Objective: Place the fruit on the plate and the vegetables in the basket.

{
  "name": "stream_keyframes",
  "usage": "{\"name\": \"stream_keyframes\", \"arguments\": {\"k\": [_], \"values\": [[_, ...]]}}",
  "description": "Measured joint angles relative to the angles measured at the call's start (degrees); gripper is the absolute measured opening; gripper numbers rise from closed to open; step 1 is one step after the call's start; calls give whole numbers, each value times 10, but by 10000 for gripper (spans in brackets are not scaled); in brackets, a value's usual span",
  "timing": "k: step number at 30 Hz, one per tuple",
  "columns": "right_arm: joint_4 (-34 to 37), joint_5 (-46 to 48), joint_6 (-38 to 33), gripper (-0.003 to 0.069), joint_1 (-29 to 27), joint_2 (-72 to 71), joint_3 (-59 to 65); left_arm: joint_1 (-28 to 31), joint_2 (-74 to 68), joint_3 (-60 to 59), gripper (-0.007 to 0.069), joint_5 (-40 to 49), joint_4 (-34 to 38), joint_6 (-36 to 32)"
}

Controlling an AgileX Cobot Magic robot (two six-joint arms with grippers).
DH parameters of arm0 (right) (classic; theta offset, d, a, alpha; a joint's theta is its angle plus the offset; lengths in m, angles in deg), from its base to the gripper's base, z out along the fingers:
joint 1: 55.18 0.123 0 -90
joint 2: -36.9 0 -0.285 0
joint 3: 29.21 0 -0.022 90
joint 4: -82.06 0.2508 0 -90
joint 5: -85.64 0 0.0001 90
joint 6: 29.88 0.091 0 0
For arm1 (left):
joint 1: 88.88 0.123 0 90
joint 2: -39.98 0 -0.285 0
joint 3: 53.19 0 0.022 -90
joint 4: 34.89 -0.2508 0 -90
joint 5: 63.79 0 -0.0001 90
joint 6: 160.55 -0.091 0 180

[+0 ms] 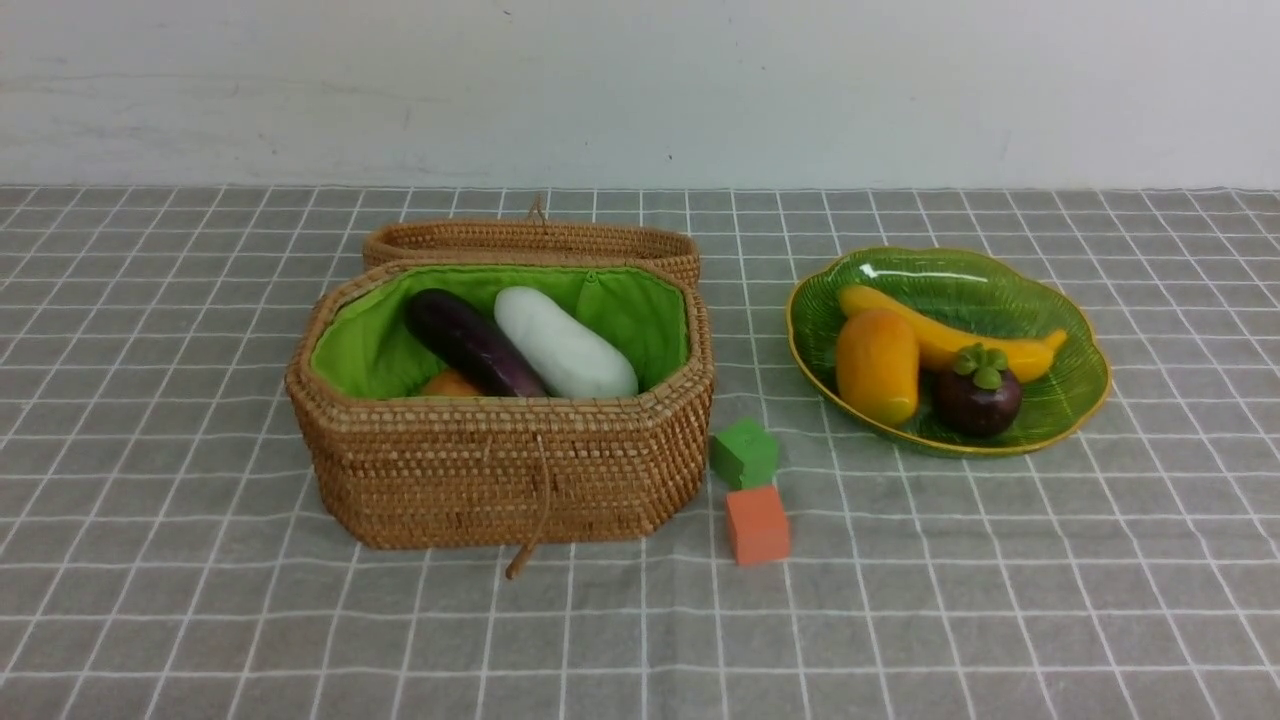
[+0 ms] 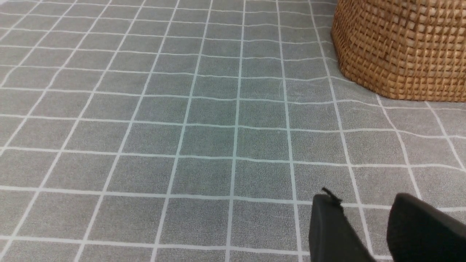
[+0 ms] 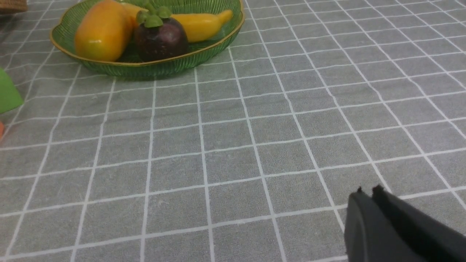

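Observation:
The wicker basket (image 1: 500,470) stands open at centre-left with its lid folded back. Inside lie a dark-purple eggplant (image 1: 470,340), a white oblong vegetable (image 1: 565,345) and part of a brown-orange potato (image 1: 450,384). The green plate (image 1: 1060,400) at the right holds a banana (image 1: 950,335), a mango (image 1: 877,365) and a mangosteen (image 1: 978,398). Neither arm shows in the front view. My left gripper (image 2: 366,199) hangs open and empty over bare cloth near the basket wall (image 2: 400,51). My right gripper (image 3: 367,190) is shut and empty, some way from the plate (image 3: 145,69).
A green cube (image 1: 744,452) and an orange cube (image 1: 757,524) sit on the grey checked tablecloth between basket and plate. The green cube's edge (image 3: 7,95) shows in the right wrist view. A white wall runs behind the table.

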Motion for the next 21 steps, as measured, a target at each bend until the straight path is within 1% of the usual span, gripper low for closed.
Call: {"name": "stream_keyframes", "arguments": {"k": [21], "values": [[0,0,0,50,0,0,0,6,0,-1,237,-1,-2,0]]}}
